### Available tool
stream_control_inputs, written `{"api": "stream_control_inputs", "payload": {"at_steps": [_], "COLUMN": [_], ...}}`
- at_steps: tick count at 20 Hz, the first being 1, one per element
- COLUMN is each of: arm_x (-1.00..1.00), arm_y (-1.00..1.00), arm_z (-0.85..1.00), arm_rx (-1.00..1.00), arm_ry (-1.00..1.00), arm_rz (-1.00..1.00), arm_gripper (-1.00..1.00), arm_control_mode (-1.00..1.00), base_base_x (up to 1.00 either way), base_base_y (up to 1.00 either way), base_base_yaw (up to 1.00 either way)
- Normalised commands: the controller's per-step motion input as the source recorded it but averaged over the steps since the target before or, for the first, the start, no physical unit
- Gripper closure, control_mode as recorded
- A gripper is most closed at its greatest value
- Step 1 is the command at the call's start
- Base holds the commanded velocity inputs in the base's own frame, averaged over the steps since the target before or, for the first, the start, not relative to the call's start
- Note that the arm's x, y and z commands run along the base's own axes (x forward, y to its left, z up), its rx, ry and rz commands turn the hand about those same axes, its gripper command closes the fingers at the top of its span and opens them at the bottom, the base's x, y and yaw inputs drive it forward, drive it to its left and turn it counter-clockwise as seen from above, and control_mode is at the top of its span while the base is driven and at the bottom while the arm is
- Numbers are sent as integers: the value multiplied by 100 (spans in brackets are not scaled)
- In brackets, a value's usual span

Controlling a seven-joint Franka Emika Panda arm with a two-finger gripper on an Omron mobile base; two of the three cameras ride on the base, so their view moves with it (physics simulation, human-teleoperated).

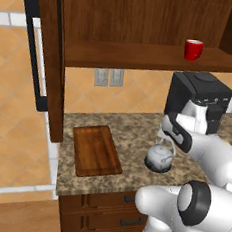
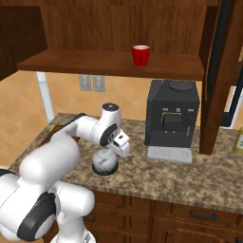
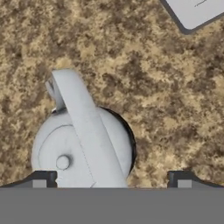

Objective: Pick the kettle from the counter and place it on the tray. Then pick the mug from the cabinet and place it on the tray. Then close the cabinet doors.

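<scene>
Left base view gives us the big picture: the wall cabinet point(image 1: 147, 20) stands wide open, its left door point(image 1: 48, 56) swung out with the long black bar handle point(image 1: 36, 55) facing us, and from the right base view the other door point(image 2: 216, 76) hangs open at the far side too. Below it runs the speckled granite bench point(image 1: 131, 134), sitting over dark drawers point(image 1: 108, 213). Big black coffee machine point(image 2: 172, 114) at the back of the bench, pale drip tray point(image 2: 169, 154) in front of it. Over on the left end of the bench lies the reddish-brown wooden tray point(image 1: 95, 150), flat, with the kettle well apart from it. Two wall sockets point(image 1: 108, 77) show on the tiled wall beneath the shelf.

Now the arm: it reaches out over the bench and the end effector point(image 3: 111, 179) hangs directly above the kettle point(image 1: 159, 157), fingers spread fully apart, one tip point(image 3: 41, 179) on each side of the kettle's round body in the hand view. Nothing is gripped; the arched handle point(image 3: 87, 131) runs up between the tips. The kettle stands upright on the bench, to the left of the coffee machine.

Smallest of all, the red mug point(image 1: 193, 49) stands upright on the cabinet shelf point(image 1: 143, 58), towards its right end.
</scene>
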Motion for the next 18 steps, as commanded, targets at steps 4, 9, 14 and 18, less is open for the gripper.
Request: {"api": "stream_control_inputs", "payload": {"at_steps": [4,9,14,18], "arm_x": [16,11,0,0], "arm_y": [0,0,0,0], "arm_z": [-15,-12,-8,-2], "arm_rx": [0,0,0,0], "arm_ry": [2,2,1,0], "arm_rz": [0,0,0,-1], "arm_gripper": [-100,100,100,100], "arm_control_mode": [-100,-100,-100,-100], "base_base_x": [0,0,0,0], "base_base_y": [0,0,0,0], "base_base_yaw": [0,0,0,0]}}
